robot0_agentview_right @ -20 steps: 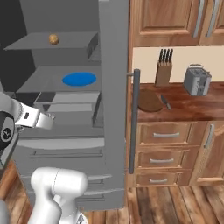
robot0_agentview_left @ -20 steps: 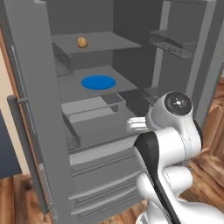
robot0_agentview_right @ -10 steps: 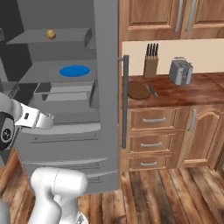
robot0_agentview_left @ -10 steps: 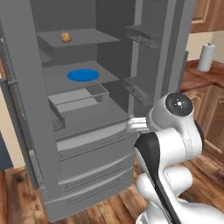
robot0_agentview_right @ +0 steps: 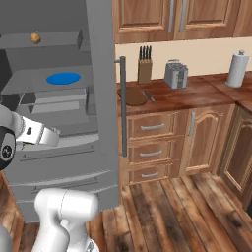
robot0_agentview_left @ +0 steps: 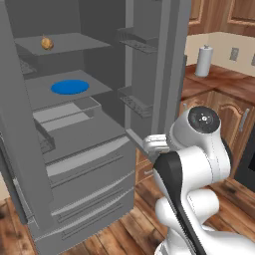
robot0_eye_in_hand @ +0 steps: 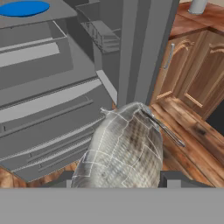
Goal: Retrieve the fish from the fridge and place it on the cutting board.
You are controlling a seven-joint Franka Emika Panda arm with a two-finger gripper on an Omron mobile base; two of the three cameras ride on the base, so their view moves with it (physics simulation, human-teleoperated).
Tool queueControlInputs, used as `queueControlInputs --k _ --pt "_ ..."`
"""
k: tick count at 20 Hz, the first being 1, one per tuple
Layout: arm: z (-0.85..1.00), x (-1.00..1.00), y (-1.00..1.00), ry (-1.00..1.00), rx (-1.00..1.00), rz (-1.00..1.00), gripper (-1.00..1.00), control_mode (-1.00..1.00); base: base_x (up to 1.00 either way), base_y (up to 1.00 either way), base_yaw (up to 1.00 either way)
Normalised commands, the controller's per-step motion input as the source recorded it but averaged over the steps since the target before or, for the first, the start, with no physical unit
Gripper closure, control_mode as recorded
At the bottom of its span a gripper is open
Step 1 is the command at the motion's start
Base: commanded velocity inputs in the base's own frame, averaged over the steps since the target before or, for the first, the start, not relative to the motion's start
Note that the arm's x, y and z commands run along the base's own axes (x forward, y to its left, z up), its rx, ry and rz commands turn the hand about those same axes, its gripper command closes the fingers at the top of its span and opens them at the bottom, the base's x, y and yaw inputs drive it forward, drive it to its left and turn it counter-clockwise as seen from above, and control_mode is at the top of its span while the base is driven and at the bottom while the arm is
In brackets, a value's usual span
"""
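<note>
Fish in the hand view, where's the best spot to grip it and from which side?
Across the broad middle of the fish, one finger on each flank, much as the gripper holds it now. The body tapers toward the far end, so a grip there would likely slip.

blue plate (robot0_agentview_left: 69, 87) mid shelf | toaster (robot0_agentview_right: 175, 75), knife block (robot0_agentview_right: 144, 70) on counter (robot0_agentview_right: 197, 93)
</note>
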Motion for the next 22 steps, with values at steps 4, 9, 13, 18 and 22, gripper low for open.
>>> queueControlInputs --k 4,9,13,18,22 --pt "0.00 0.00 0.00 0.00 0.00 0.00 1.00 1.00 -0.51 -0.01 -0.37" --pt "0.00 0.00 0.00 0.00 0.00 0.00 1.00 1.00 -0.55 0.00 -0.36" --pt "0.00 0.00 0.00 0.00 0.00 0.00 1.00 1.00 -0.53 0.00 -0.36" --pt "0.00 0.00 0.00 0.00 0.00 0.00 1.00 1.00 -0.49 -0.01 -0.37" --pt "0.00 0.00 0.00 0.00 0.00 0.00 1.00 1.00 -0.49 -0.12 -0.38"
